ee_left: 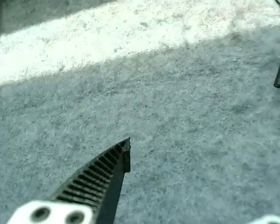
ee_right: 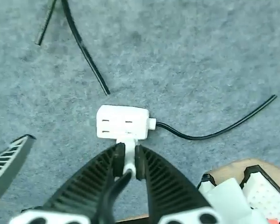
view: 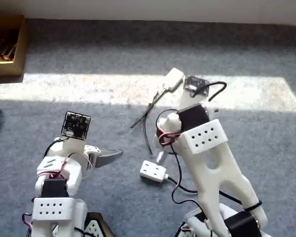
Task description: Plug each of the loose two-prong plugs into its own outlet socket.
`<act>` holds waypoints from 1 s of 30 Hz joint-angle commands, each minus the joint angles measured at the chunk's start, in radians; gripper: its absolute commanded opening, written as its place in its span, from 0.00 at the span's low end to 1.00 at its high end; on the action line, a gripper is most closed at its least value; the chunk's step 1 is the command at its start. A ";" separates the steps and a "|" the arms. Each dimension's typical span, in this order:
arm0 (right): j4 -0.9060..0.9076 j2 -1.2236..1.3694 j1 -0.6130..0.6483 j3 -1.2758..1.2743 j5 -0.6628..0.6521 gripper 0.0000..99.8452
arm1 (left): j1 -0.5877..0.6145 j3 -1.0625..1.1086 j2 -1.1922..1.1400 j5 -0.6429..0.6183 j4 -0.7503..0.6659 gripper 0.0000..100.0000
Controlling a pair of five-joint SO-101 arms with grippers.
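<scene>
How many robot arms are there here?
2. The left arm stands over bare carpet; the right arm leans over the white socket block, its gripper holding a plug.

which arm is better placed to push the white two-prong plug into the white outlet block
Right. The right gripper is shut on the white two-prong plug right at the white outlet block; the left gripper hovers over grey carpet, apart from it.

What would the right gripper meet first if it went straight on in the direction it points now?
The white outlet block: it lies directly ahead of the right gripper, whose held plug seems to touch its edge.
</scene>
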State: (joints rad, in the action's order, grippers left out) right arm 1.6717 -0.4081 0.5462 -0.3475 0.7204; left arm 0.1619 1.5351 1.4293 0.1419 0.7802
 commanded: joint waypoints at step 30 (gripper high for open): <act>-0.209 -0.010 -0.002 -0.211 0.006 0.01 | 0.035 -0.002 0.008 -0.044 -0.031 0.53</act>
State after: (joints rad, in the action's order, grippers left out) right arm 1.4523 -0.4081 0.5462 -0.5639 0.7219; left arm 0.1849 1.5351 1.4293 0.1036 0.7679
